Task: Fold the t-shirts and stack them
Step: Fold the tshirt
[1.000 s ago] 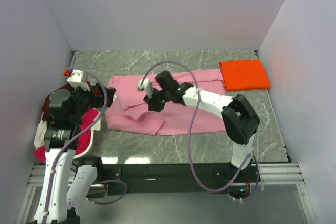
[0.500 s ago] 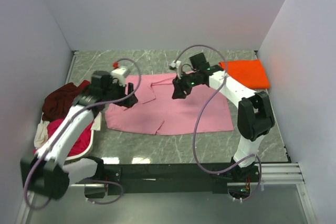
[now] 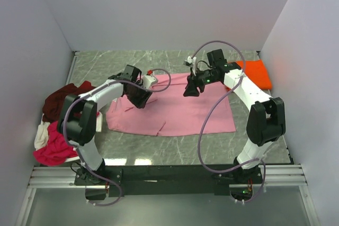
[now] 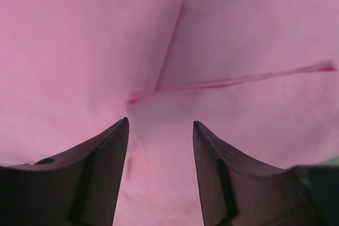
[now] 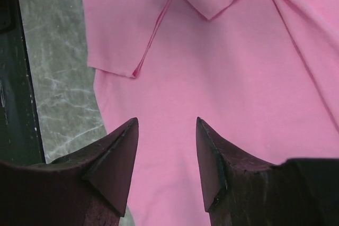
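The pink shirt (image 3: 180, 115) lies spread flat on the table (image 3: 106, 63). The orange shirt (image 3: 259, 75) sits folded at its far right corner, and the heap (image 3: 55, 125) of maroon, magenta and cream lies to its left. The left gripper (image 4: 160, 123) hangs over its left part and the right gripper (image 5: 167, 121) by its far edge, both part open and empty. A second ago the left was over the heap and the right nearer the pink shirt's left.

A light pink cloth t-shirt (image 3: 175, 115) lies spread mid-table. A bright orange t-shirt (image 3: 261, 71) sits folded far right. Dark maroon shirt (image 3: 59, 100), magenta-red shirt (image 3: 52, 151) and cream shirt (image 3: 40, 134) are heaped left.
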Available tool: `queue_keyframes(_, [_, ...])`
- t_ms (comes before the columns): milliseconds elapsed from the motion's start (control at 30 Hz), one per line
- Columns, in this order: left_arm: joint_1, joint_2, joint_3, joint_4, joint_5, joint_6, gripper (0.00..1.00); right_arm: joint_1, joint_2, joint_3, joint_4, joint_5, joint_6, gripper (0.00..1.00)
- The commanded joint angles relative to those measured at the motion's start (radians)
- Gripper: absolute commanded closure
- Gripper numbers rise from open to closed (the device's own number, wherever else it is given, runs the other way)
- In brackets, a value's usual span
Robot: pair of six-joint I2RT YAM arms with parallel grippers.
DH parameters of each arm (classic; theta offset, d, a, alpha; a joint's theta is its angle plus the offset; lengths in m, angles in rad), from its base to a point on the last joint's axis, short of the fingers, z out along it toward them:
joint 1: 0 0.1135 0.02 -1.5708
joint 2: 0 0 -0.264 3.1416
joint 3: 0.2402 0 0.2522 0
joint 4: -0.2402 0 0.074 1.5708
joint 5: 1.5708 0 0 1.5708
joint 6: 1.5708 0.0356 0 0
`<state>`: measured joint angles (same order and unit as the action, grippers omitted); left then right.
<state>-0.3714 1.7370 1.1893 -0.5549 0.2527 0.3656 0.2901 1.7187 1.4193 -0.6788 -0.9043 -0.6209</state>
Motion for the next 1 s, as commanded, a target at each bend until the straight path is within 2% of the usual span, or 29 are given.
queue_keyframes(0, [0.011, 0.065, 0.075, 0.001, 0.017, 0.122, 0.44, -0.014, -0.034, 0.009, -0.019, -0.041, -0.023, 0.45])
queue_keyframes(400, [0.04, 0.165, 0.174, -0.054, 0.045, 0.147, 0.53, -0.029, -0.03, 0.001, -0.008, -0.05, -0.014, 0.44])
queue_keyframes(533, [0.042, 0.19, 0.19, -0.079, 0.077, 0.151, 0.61, -0.034, -0.036, 0.001, -0.008, -0.05, -0.013, 0.44])
queue_keyframes(700, [0.042, 0.194, 0.196, -0.092, 0.085, 0.154, 0.66, -0.043, -0.034, 0.001, -0.007, -0.05, -0.003, 0.44])
queue_keyframes(733, [0.04, 0.194, 0.196, -0.094, 0.083, 0.154, 0.74, -0.042, -0.034, 0.001, -0.007, -0.048, -0.003, 0.44])
queue_keyframes(800, [0.042, 0.197, 0.197, -0.091, 0.073, 0.148, 0.84, -0.043, -0.034, 0.003, -0.01, -0.045, -0.007, 0.44])
queue_keyframes(833, [0.04, 0.194, 0.202, -0.091, 0.057, 0.145, 0.94, -0.045, -0.034, 0.003, -0.011, -0.044, -0.008, 0.44])
queue_keyframes(967, [0.042, 0.127, 0.193, -0.071, 0.053, 0.133, 0.99, -0.045, -0.047, 0.007, -0.042, -0.019, -0.046, 0.44])
